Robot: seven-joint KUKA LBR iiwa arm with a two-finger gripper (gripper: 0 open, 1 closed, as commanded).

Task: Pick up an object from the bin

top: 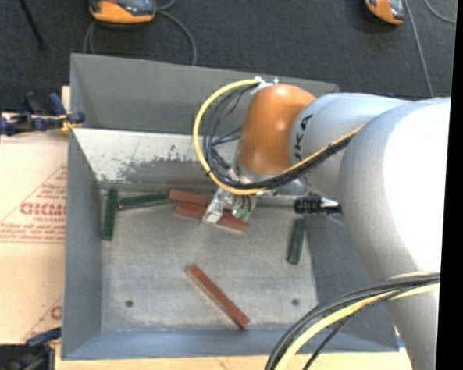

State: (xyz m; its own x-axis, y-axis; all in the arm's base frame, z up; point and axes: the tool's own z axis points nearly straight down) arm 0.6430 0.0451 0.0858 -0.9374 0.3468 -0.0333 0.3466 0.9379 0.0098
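left stick: along the left wall of the bin, pointing front to back.
back stick: along the back wall, right of the left stick's far end.
bar pile: back middle, right of the back stick, under the gripper.
lone bar: front middle, well apart from all else.
right stick: near the right wall, before the pen.
pen: back right, by the back wall.

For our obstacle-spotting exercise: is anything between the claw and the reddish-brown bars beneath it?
Nothing visible. The claw hangs directly over the reddish-brown rectangular bars near the grey metal bin's back wall; the slim dark green sticks lie off to either side.
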